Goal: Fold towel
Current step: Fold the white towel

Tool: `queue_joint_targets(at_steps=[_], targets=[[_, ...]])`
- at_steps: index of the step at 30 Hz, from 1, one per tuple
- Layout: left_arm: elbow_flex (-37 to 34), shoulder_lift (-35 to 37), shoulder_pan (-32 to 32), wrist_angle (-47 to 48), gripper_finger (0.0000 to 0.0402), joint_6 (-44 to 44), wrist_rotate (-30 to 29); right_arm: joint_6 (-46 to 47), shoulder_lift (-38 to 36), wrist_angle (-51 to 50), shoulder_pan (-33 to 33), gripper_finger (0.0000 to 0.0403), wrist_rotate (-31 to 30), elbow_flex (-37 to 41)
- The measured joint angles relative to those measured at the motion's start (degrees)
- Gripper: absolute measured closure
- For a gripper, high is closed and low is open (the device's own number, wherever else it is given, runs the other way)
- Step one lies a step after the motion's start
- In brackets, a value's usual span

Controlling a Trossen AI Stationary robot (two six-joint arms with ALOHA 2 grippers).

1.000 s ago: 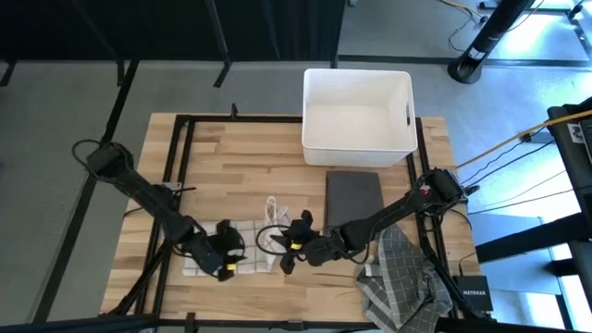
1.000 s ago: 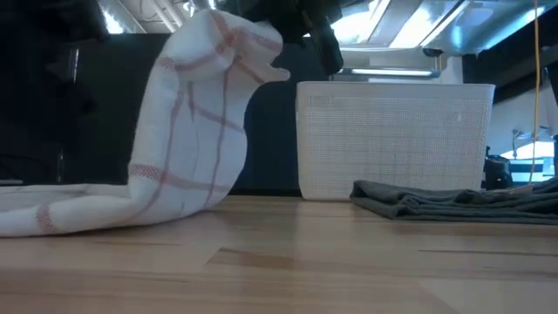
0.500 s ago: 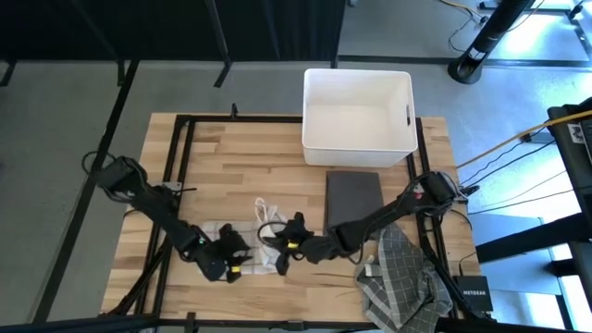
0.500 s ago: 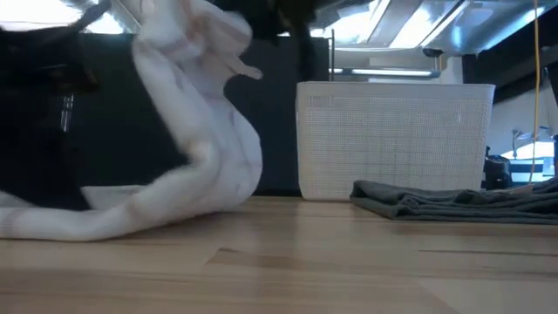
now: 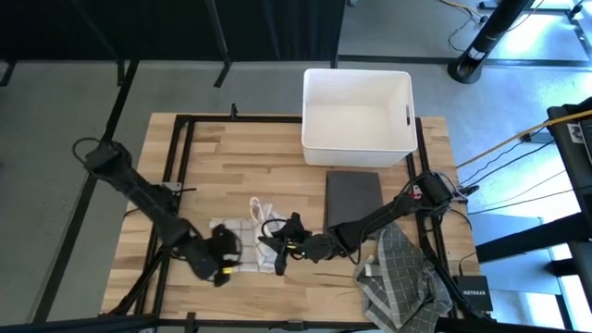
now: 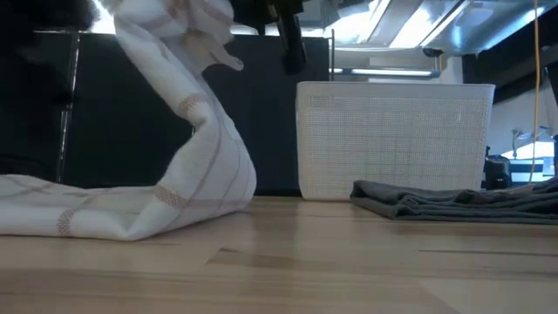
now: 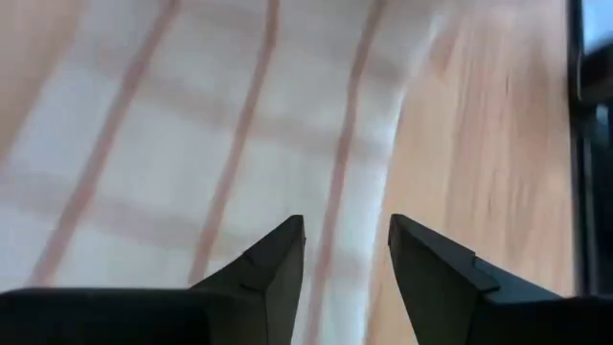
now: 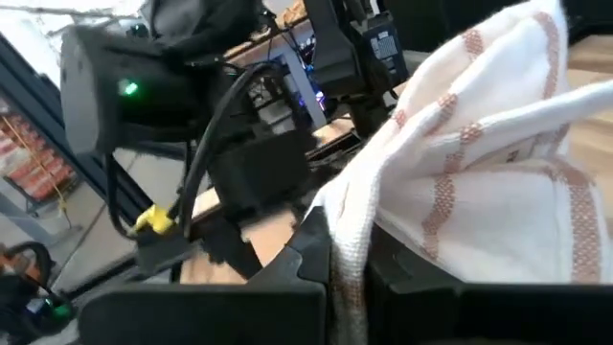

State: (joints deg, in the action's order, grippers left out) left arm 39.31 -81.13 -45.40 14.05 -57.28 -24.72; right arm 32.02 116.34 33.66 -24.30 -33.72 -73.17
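White cloth with thin red stripes, the towel [image 5: 242, 242] lies near the table's [image 5: 240, 157] middle. Its raised end has swung further over the flat part since a second ago, so the fold is half made. The right gripper [image 5: 280, 248] stays clamped on that corner. The left gripper [image 7: 347, 251] hovers parted over the flat end, holding nothing.

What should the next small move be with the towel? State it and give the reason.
Probably carry the raised edge farther over toward the left arm and lower it. The right gripper is shut on the white towel, holding one end high while the rest lies flat on the table. The left gripper hovers open over the flat part, gripping nothing.
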Motion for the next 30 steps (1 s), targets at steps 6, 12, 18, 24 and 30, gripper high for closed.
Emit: queue_joint_targets(at_steps=[6,12,18,24,30], targets=[[-3.43,-0.41,-9.43,11.36,0.0254,-17.07,-3.1,2.7,4.68,3.05,1.27,0.0384,1.36,-3.65],[-6.75,-5.0,-11.38,6.49,0.0254,-24.18,-7.07,3.87,11.81,0.97,3.15,0.0384,3.31,-12.59],[-6.84,-6.13,-11.22,4.27,0.0254,-22.94,-8.1,8.56,18.64,-1.52,4.66,0.0384,6.86,-18.11],[-6.88,-6.22,-11.22,3.97,0.0254,-22.64,-8.47,13.11,20.78,-6.68,4.84,0.0384,7.83,-18.28],[-6.91,-6.25,-11.22,3.96,0.0254,-22.64,-8.73,12.9,20.67,-6.24,4.89,0.0366,9.31,-18.32]])
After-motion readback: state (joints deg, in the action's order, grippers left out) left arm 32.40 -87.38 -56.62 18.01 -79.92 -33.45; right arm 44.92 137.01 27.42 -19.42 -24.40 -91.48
